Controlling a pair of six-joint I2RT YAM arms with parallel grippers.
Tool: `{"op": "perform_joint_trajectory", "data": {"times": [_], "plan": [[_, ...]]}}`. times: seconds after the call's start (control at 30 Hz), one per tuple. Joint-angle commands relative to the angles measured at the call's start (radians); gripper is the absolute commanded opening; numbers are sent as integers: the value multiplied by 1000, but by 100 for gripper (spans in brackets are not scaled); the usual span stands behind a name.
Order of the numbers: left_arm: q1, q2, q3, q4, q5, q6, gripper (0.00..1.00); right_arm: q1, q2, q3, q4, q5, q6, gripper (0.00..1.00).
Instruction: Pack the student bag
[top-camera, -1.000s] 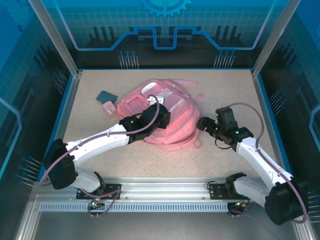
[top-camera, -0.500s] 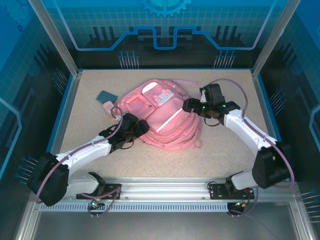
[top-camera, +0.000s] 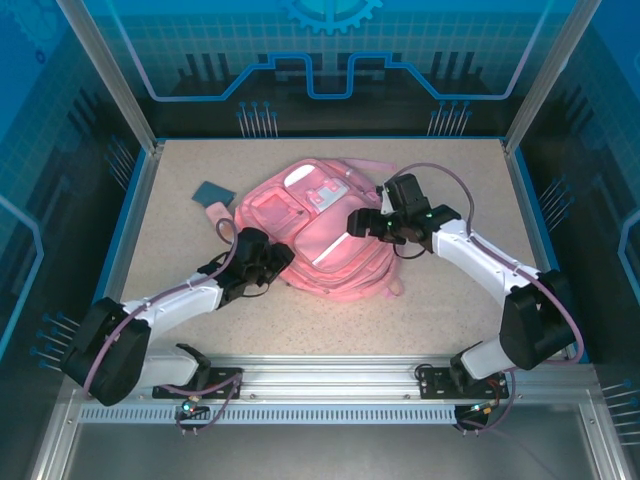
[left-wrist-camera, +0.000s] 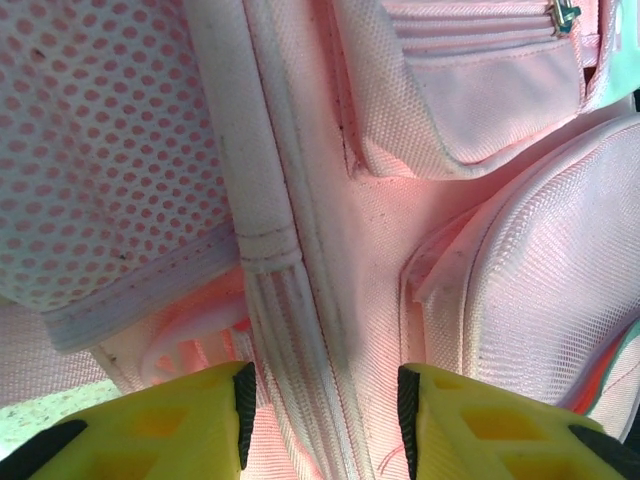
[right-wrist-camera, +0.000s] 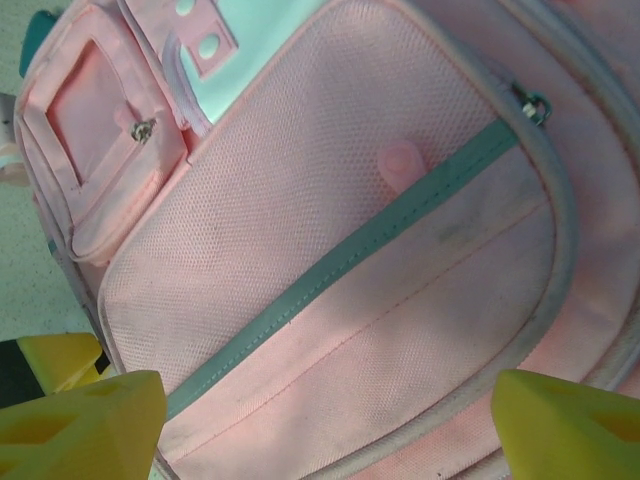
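Note:
The student bag (top-camera: 322, 238), pink with pale patches and a teal trim, lies flat mid-table. My left gripper (top-camera: 281, 258) presses against its lower left edge. In the left wrist view the bag (left-wrist-camera: 480, 270) is close up, and the gripper (left-wrist-camera: 320, 425) has its yellow jaws apart astride a ribbed pink seam, with small gaps at both pads. My right gripper (top-camera: 356, 222) hovers over the bag's right side. Seen from the right wrist, it (right-wrist-camera: 330, 425) stands wide open above the mesh front pocket (right-wrist-camera: 330, 200), holding nothing.
A dark blue flat book (top-camera: 212, 191) and a small pink item (top-camera: 216, 212) lie left of the bag. A pink strap (top-camera: 372, 164) trails to the right from the bag's back edge. Blue-edged walls (top-camera: 523, 210) ring the speckled table (top-camera: 330, 310).
My right arm swung left from beside the bag to over it. My left gripper drew back from the bag's top to its lower left edge, and its jaws have narrowed. The bag settled flatter.

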Motion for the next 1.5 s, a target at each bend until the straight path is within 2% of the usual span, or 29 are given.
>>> {"op": "perform_joint_trajectory", "data": {"times": [0.0, 0.13, 0.37, 0.6, 0.83, 0.93, 1.03, 1.17, 1.47], "plan": [[9, 18, 12, -1, 11, -22, 43, 21, -28, -20, -4, -17, 7, 86], [15, 19, 25, -45, -29, -34, 44, 40, -35, -29, -9, -27, 11, 86], [14, 39, 22, 10, 75, -104, 40, 85, -60, -65, -10, -11, 28, 86], [-71, 37, 27, -15, 36, -168, 41, 99, -60, -77, -4, 1, 42, 86], [-88, 110, 2, 91, 45, -229, 39, 99, -62, -74, -9, 9, 46, 86], [-88, 150, 6, 159, 66, -242, 32, 99, -64, -74, -14, 13, 46, 86], [-91, 179, 18, 230, 93, -252, 20, 100, -78, -74, -25, 22, 44, 86], [-111, 197, 81, 235, 115, -212, 6, 109, -133, -93, -40, 49, 25, 85], [-161, 310, 363, 78, 208, -15, 0, 157, -329, -248, -64, 194, -19, 80]]}}
